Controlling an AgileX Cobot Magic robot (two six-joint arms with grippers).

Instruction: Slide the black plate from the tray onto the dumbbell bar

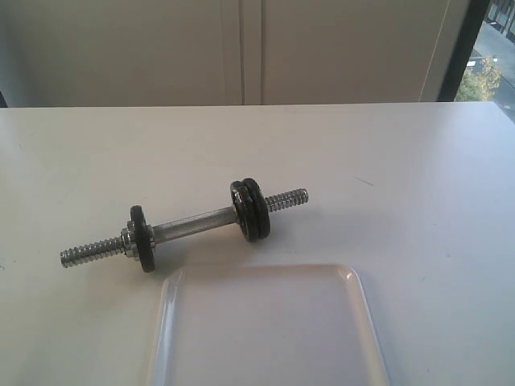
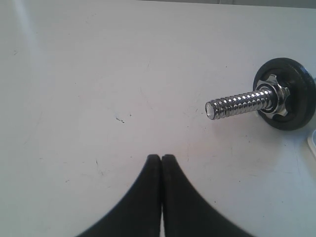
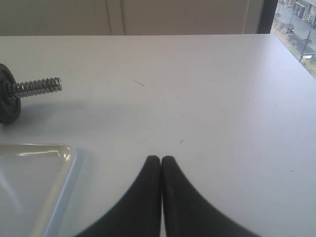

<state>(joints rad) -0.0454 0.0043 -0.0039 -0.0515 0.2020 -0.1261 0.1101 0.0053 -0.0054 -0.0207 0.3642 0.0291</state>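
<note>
Both pairs of jaws pressed together, empty, over white table (image 2: 74, 74), dumbbell bar (image 1: 193, 219) well apart.

We see black, chrome and white, not much else.
Dumbbell bar (image 1: 195, 221) is shiny chrome with ridged thread banding at both ends, and the collar nut (image 2: 279, 96) is silver. Paired plates (image 1: 251, 211) and single plate (image 1: 142, 238) are matte black. Tray (image 1: 257, 268) is glossy white. Table (image 1: 402, 177) is white with faint dark scuffs. Left gripper (image 2: 161, 158) and right gripper (image 3: 161, 159) are black.
</note>
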